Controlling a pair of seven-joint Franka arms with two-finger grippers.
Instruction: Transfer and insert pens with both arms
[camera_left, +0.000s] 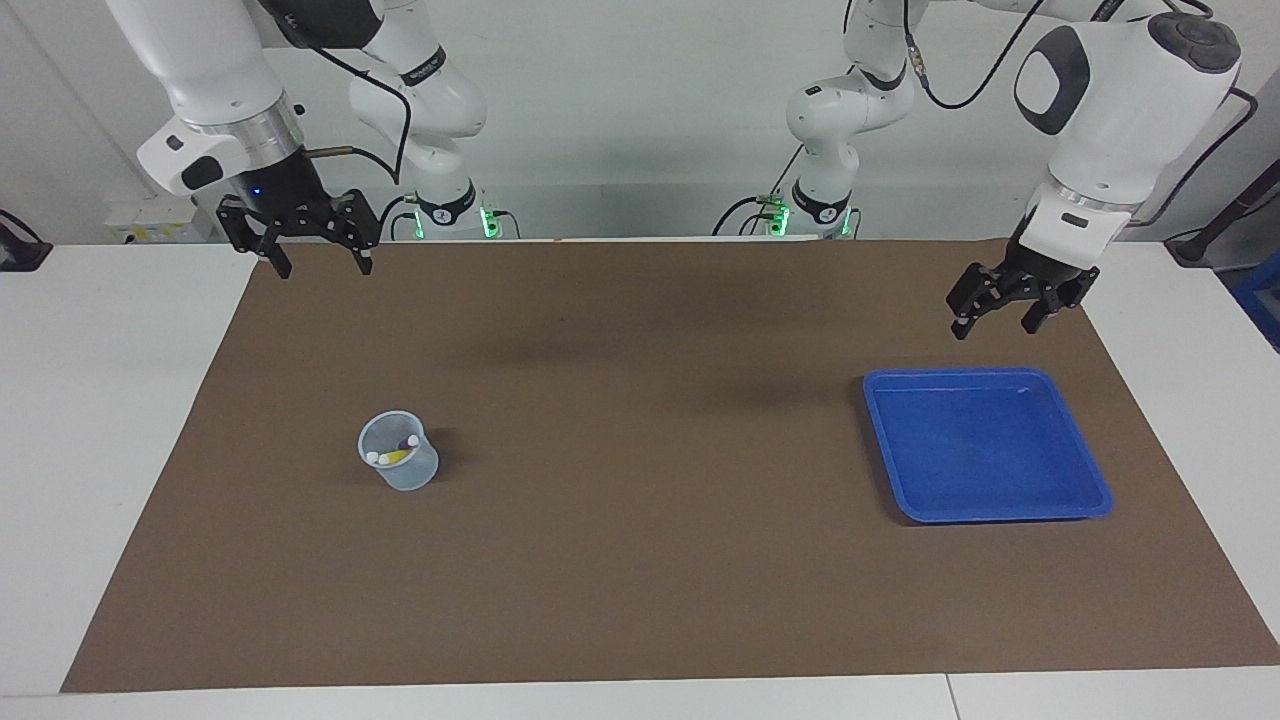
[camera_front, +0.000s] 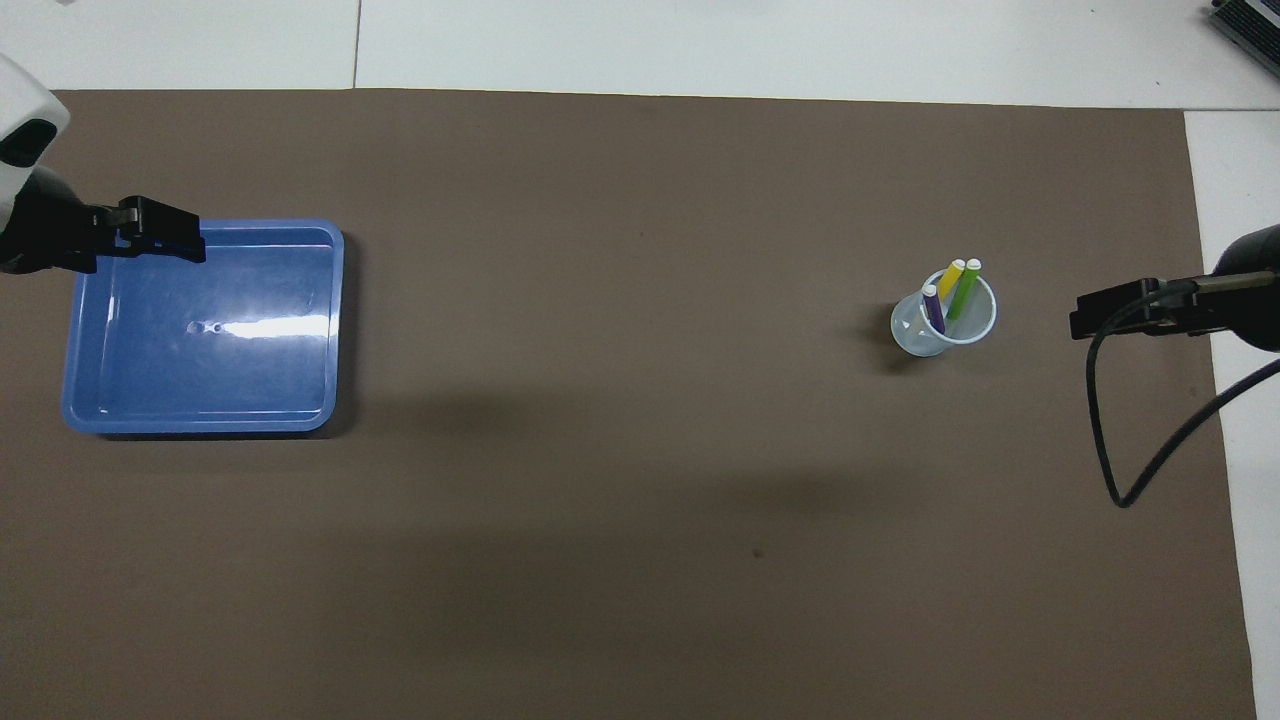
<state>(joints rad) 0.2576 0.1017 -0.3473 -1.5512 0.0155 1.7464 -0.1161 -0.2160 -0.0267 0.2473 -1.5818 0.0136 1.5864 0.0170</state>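
The right gripper (camera_left: 318, 258) hangs high over the brown mat's (camera_left: 640, 560) right side, at the right arm's end of the tabletop (camera_left: 110, 400), jaws spread wide and holding nothing. The left gripper (camera_left: 1003, 318) hangs high over the blue tray (camera_left: 1095, 500), at the left arm's end, jaws also parted and empty. Below the right gripper stands a clear plastic cup (camera_front: 912, 340), and all three pens lean inside it: the green pen (camera_front: 964, 290), yellow pen (camera_front: 950, 277) and purple pen (camera_front: 934, 310), whitish caps up. Insertion looks complete; any further step should be a straight, gentle retreat that leaves the light cup standing. From the overhead view the grippers and parts of the arms show, and the pens' lower ends blur through the cup wall. The tray appears bare apart from glare.
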